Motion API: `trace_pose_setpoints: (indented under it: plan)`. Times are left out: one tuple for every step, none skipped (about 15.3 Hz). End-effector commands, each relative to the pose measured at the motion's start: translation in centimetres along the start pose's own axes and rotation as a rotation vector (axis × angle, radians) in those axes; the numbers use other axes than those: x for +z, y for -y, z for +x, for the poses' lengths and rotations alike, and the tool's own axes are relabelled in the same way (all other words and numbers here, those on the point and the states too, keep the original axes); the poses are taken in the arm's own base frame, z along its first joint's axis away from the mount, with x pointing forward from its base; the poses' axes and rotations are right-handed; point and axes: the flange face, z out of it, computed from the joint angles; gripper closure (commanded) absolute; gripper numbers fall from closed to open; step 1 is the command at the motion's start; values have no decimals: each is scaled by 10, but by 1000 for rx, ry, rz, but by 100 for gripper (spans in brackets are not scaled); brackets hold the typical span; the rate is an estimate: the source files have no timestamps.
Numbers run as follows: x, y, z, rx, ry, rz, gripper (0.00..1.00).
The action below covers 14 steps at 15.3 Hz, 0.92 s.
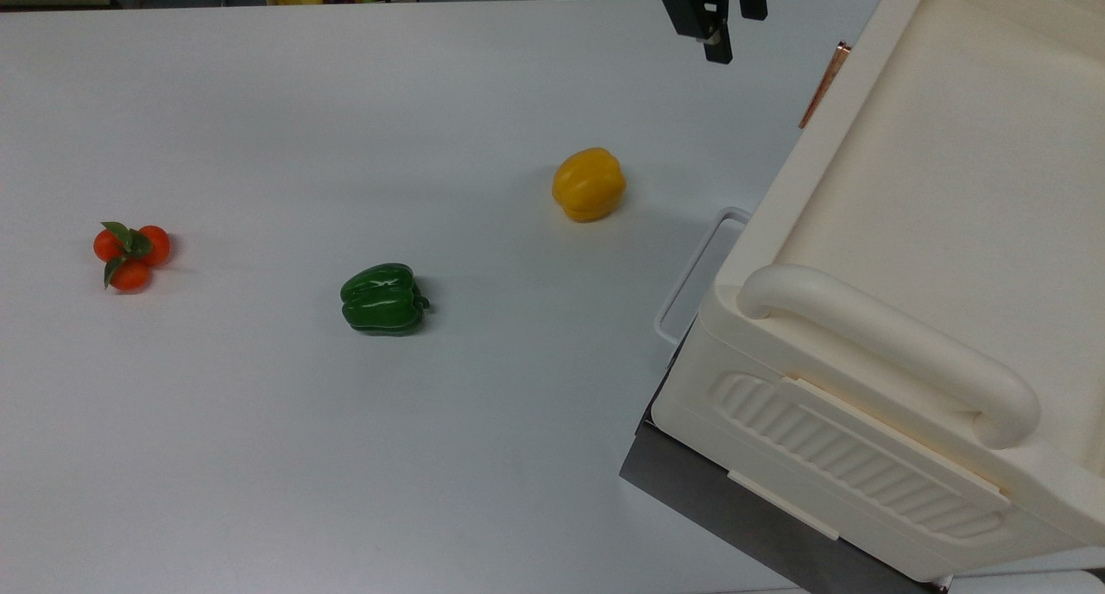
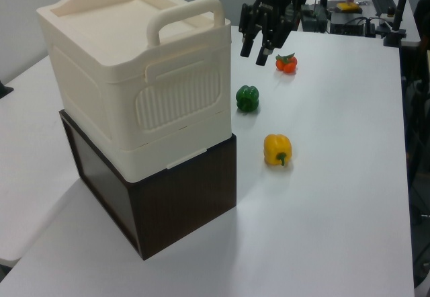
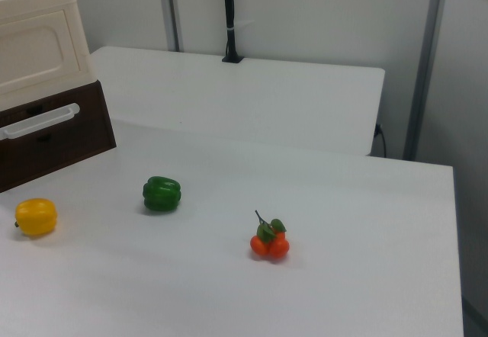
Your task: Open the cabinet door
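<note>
Cabinet door [image 3: 34, 47] shut; gripper [image 2: 258, 44] near cabinet's corner, fingers apart, nothing held.

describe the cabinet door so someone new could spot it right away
Find the cream cabinet stacked on the dark brown box. The cabinet door is its flat face with a recessed rounded-rectangle inset, unlike the ribbed side panel.

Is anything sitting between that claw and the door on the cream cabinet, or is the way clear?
Nothing visible blocks it. The claw hangs open in the air beside the cabinet door, near its copper handle. The yellow pepper, green pepper and tomatoes lie on the table, off to the side.
</note>
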Motion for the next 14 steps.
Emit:
trace_pose_setpoints:
  plan:
    - [2, -11, 11, -133, -63, -15, 60]
    - [2, -12, 11, -151, -65, -17, 69]
    - [1, -13, 12, -161, -70, -20, 73]
    - [0, -13, 13, -164, -81, -26, 75]
    - [-1, -14, 14, -163, -93, -28, 75]
    - [-1, -12, 16, -165, -110, -26, 75]
    - [-1, -11, 18, -177, -121, -21, 75]
    - [2, -10, 19, -188, -126, -11, 76]
    - [4, -9, 19, -189, -133, -1, 76]
    - [4, -8, 21, -184, -150, 2, 76]
    - [5, -7, 24, -185, -163, -4, 76]
    - [6, -4, 27, -190, -171, -6, 76]
    - [8, -6, 26, -188, -172, -6, 76]
    - [10, -6, 27, -186, -172, -4, 76]
